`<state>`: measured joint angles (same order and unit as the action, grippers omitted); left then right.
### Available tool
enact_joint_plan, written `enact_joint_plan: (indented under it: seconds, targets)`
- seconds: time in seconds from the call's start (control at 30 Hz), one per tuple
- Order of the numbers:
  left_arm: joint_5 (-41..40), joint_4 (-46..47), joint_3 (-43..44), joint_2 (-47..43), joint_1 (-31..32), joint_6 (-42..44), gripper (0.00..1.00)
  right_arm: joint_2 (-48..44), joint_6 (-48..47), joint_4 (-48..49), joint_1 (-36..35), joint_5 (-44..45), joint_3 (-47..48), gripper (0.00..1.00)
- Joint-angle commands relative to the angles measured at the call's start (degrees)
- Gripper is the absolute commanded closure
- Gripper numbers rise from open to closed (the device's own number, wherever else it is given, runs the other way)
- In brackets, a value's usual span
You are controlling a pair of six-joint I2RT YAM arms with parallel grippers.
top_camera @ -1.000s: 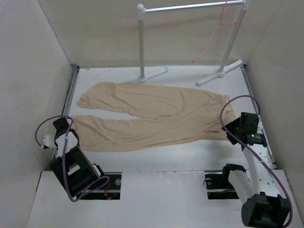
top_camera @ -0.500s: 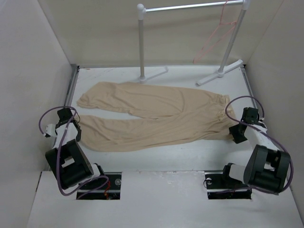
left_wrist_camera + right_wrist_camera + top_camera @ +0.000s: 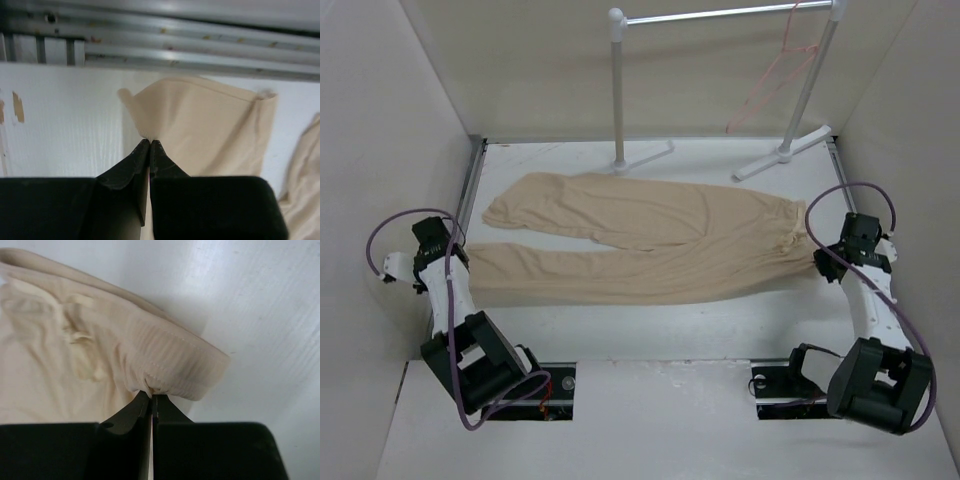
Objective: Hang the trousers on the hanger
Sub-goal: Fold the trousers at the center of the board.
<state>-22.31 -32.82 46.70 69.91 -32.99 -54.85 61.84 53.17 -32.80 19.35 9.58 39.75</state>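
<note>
White counter (image 3: 720,320) carries the beige thin-fabric trousers (image 3: 640,240). Their far leg lies flat and their near side is held up off the counter, long axis left to right, with the waistband right and the leg cuffs left. White garment rack (image 3: 617,90) stands at the far edge. The pink wire hanger (image 3: 772,80) hangs from its bar, far right, well apart from the cloth; the right arm is the nearer one. Left fingers (image 3: 141,154) are pressed together on the near leg's cuff. Right fingers (image 3: 142,402) pinch the waistband edge. Far leg's cuff is unheld. Hanger is very thin and its hook is hard to make out.
</note>
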Motion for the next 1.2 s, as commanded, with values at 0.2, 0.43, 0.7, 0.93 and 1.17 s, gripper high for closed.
enact_joint_plan:
  seconds: [0.2,0.43,0.7,0.93,1.17]
  targets:
    - [-7.9,-5.0,12.3,-2.1,3.3,5.9,1.0,5.7,2.7,1.7,-5.9,-4.9,5.3,0.97]
    - [-13.3,-2.5,26.7,13.0,13.9,4.8,1.0,7.8,2.0,1.2,-6.1,-4.3,10.7,0.98]
    - [-14.1,-2.1,52.9,35.0,20.1,5.8,1.0,20.5,-0.7,1.2,-5.5,-1.8,24.9,0.99]
    - [-12.4,-5.9,78.7,53.9,20.6,6.6,1.0,37.7,-3.2,-3.1,-5.5,-3.3,45.0,0.99]
    - [-10.0,-3.9,94.8,66.8,20.7,7.6,1.0,57.4,-3.7,-10.3,-6.1,-7.4,69.7,0.98]
